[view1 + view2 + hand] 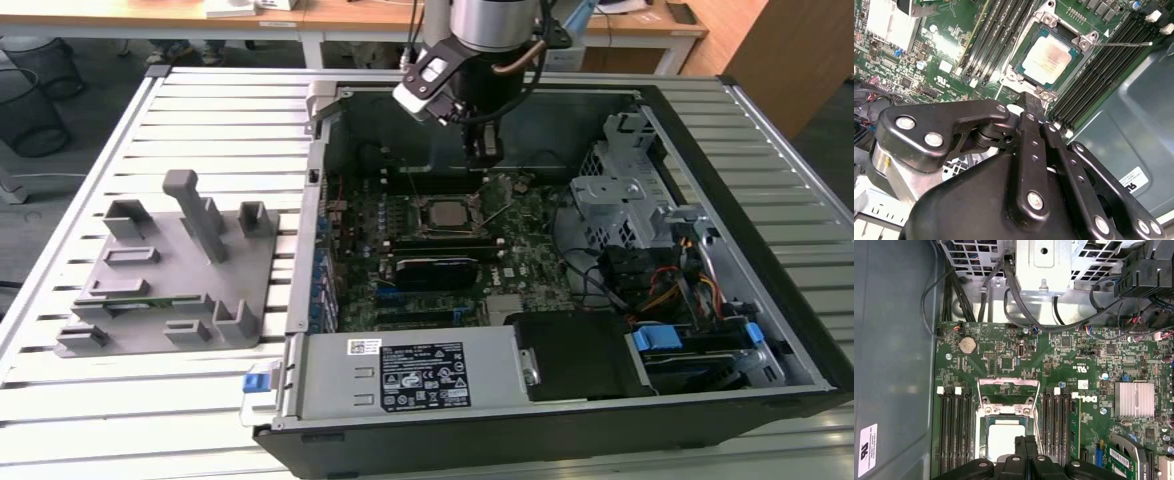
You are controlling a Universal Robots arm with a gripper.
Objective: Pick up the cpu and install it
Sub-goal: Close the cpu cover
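At the board's (1079, 355) socket (983, 425), the tool (1026, 440) is hovering clenched and empty. The cpu (1049, 59) is lying seated inside. Installing looks nearly done, though the frame (1009, 382) is standing open.

Exterior view sits high and back, tilted down over the slatted surface (134, 410), taking in the whole open computer case (561, 120), the arm (487, 25) reaching in from the far side, the grey fixture (147, 290) out at the exterior view's left. Now the first wrist view: close in, staring almost straight down past the gripper (1025, 440) onto the motherboard (1004, 347). Second wrist view rides behind the gripper's black linkage, closer yet, slanted across the board. Both wrist views share the cpu (1004, 435) (1052, 59) in its socket (985, 422) and the memory slots (954, 425) beside it; the exterior view catches that same cpu (437, 214) too, small, in the middle of the case.
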